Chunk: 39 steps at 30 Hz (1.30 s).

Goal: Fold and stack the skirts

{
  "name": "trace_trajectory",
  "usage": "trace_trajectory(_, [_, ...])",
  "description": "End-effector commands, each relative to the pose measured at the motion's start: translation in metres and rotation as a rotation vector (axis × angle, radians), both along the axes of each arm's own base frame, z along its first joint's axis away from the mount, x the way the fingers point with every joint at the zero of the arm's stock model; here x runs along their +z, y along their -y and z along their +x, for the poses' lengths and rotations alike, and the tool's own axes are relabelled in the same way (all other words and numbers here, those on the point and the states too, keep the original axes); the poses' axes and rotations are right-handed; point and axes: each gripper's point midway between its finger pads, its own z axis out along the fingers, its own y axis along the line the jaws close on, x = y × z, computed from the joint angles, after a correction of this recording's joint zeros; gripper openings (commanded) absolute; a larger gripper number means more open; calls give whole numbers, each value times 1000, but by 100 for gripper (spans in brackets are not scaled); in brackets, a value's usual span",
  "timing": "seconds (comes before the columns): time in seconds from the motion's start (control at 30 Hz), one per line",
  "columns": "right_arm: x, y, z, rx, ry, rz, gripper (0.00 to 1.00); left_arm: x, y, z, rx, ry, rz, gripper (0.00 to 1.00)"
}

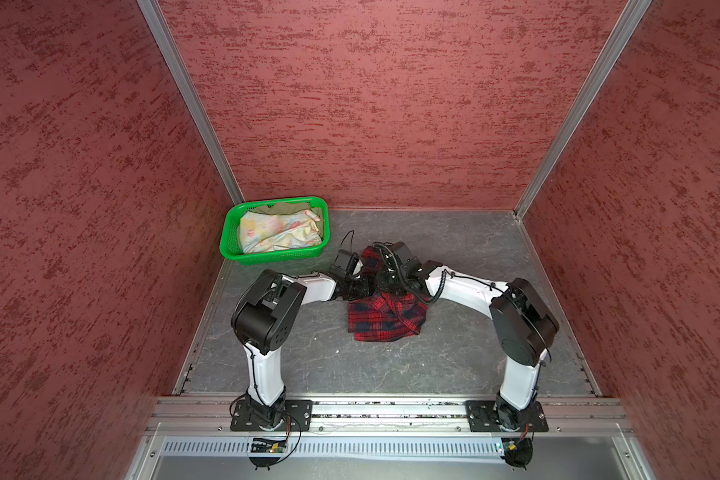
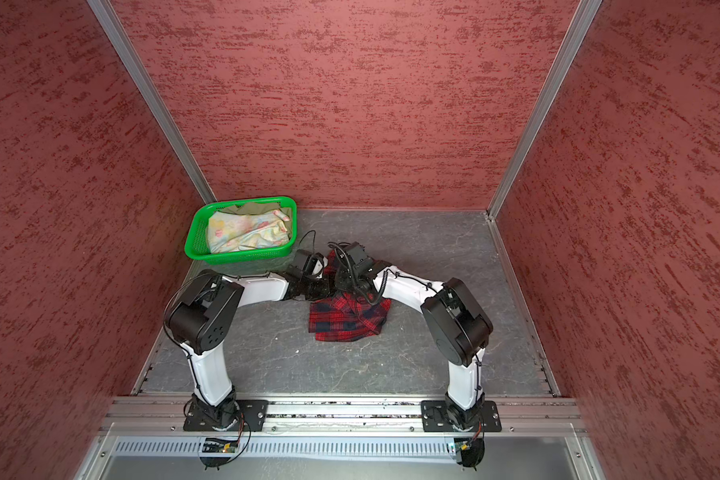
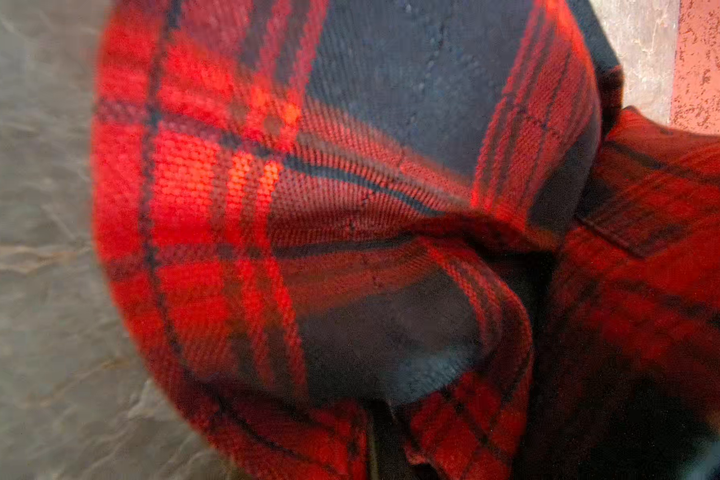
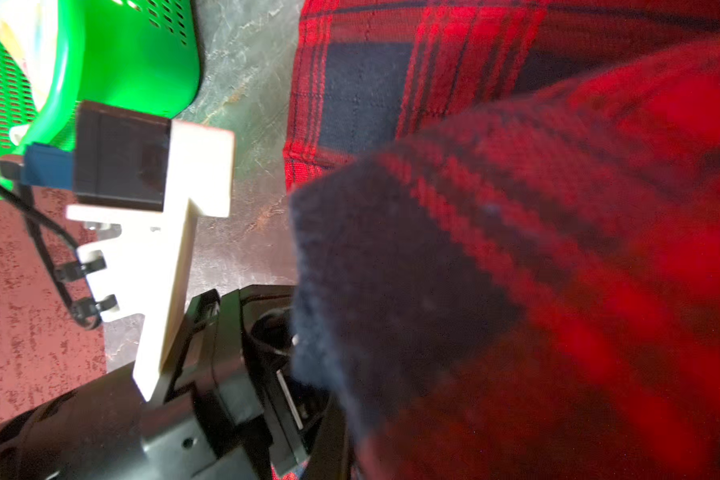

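The plaid skirt (image 1: 385, 318) lies bunched at mid-frame on the grey marbled desk (image 1: 474, 257), its upper edge raised between the arms. The left tool (image 4: 283, 390) is closed, apparently pinching that edge. The right tool (image 1: 388, 279) is buried in cloth, so I cannot tell its state. The corners probably need drawing apart so the skirt lies flat before folding. The floral skirt (image 1: 275, 232) and olive skirt (image 1: 292, 206) wait in the green basket (image 1: 229, 245), upper left. Red textured walls enclose the desk.

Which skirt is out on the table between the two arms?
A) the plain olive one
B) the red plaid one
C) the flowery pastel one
B: the red plaid skirt lies on the grey table, while the flowery skirt sits in the green basket.
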Motion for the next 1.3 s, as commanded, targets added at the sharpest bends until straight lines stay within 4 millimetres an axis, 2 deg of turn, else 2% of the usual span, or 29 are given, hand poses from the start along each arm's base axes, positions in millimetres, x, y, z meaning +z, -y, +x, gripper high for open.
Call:
trace_trajectory(0.0, [43,-7,13,3,96,14,32,-30,-14,-29,-1,-122,61,10])
trace_trajectory(0.1, [78,3,19,10,173,-39,52,-30,-14,-29,-2,-123,61,10])
trace_trajectory(0.17, [109,13,19,4,232,-71,60,-31,-13,-28,-4,-124,59,9])
trace_trajectory(0.23, [140,40,17,-46,295,-144,68,-31,-13,-28,-8,-126,61,10])
trace_trajectory(0.3, [160,81,16,-138,331,-226,76,-31,-12,-28,-9,-126,61,10])
trace_trajectory(0.37, [163,125,15,-231,324,-242,80,-32,-12,-27,-12,-130,64,10])
trace_trajectory(0.43, [155,165,10,-312,299,-205,81,-32,-10,-27,-15,-131,67,9])
trace_trajectory(0.53, [137,190,-2,-360,275,-134,82,-33,-9,-27,-16,-132,72,9])
trace_trajectory(0.6, [124,189,-10,-341,267,-93,81,-33,-9,-27,-16,-133,72,9])
trace_trajectory(0.87, [91,153,-19,-207,238,77,77,-33,-6,-31,-24,-137,77,8])
trace_trajectory(1.0, [83,125,-17,-151,231,142,75,-28,-4,-31,-28,-126,69,9])
trace_trajectory(1.17, [68,81,-19,-72,192,172,71,-22,0,-30,-34,-121,54,9])
trace_trajectory(1.2, [54,71,-19,-59,163,168,70,-22,0,-29,-34,-119,49,8])
trace_trajectory(1.27, [45,54,-20,-39,151,186,69,-21,2,-30,-34,-120,42,9])
